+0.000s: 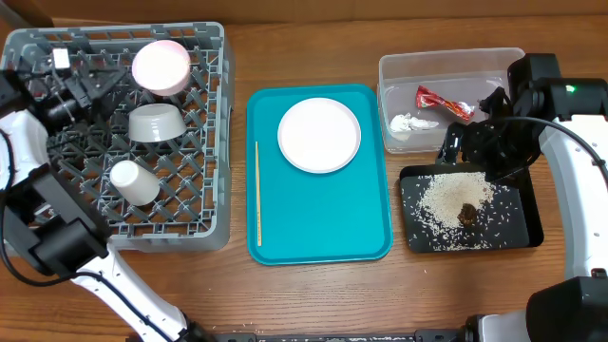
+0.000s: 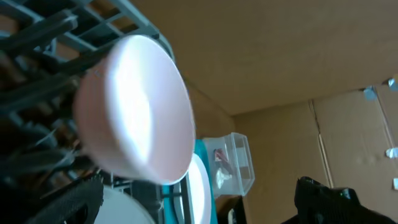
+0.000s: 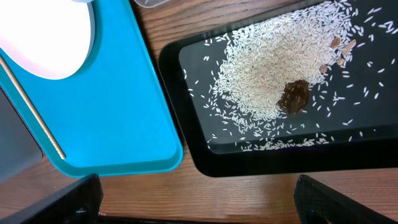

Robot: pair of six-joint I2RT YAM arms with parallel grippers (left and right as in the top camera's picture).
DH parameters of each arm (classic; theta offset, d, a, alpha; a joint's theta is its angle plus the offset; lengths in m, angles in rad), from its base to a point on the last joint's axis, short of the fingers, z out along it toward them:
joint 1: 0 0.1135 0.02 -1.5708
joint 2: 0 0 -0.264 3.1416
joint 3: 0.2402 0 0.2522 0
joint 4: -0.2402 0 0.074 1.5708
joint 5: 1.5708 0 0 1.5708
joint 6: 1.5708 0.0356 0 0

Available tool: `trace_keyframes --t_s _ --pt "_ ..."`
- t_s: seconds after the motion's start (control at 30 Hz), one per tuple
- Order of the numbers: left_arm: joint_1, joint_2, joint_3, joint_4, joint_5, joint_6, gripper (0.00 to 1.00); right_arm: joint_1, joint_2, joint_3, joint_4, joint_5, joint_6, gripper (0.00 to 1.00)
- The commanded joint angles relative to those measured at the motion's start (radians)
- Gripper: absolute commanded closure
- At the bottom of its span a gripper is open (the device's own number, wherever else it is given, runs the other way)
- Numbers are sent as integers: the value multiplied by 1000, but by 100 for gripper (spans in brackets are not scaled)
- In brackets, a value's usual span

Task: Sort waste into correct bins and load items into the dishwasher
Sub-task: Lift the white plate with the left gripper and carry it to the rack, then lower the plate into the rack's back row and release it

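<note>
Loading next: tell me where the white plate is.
In the overhead view the white plate sits on the teal tray, in its upper half, between the grey dish rack on the left and the clear tub on the right.

Ovhd top-down; wrists close; teal tray (image 1: 318, 218) shared.

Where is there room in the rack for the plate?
The rack's front right corner, right of the cup and before the grey bowl, is bare. The back is crowded: pink bowl, grey bowl, left arm.
</note>
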State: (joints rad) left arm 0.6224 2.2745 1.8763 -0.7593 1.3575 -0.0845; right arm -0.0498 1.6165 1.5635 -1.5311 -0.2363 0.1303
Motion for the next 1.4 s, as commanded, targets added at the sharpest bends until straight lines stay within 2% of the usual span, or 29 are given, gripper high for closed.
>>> trace_keyframes --t_s 0.0,0.13,0.37,0.47,0.6,0.73,0.87,1.07,1.27,1.37 --pt "-4 -19 2 -38 12 91 0 3 -29 9 0 -4 -1 0" --pt "-22 -105 2 -57 -77 127 0 3 -29 9 -2 -4 -1 0" --pt "-138 -342 2 -60 -494 113 0 3 -29 9 0 -3 -5 0" --pt "-259 -419 2 -57 -752 115 0 3 -29 9 7 -3 -5 0" --pt "-444 -437 2 -56 -1123 158 0 3 -29 9 12 -3 -5 0" --pt "-615 -389 2 -54 -1465 190 0 3 -29 9 11 -4 -5 0" --pt "-717 -315 2 -48 -1709 209 0 3 -29 9 11 -4 -5 0" --pt "-737 -205 2 -56 -1864 191 0 3 -29 9 8 -3 -5 0" --pt "-708 -154 2 -58 -1861 181 0 3 -29 9 6 -3 -5 0" --pt "-700 -132 2 -60 -1858 182 3 3 -29 9 6 -3 -4 0"
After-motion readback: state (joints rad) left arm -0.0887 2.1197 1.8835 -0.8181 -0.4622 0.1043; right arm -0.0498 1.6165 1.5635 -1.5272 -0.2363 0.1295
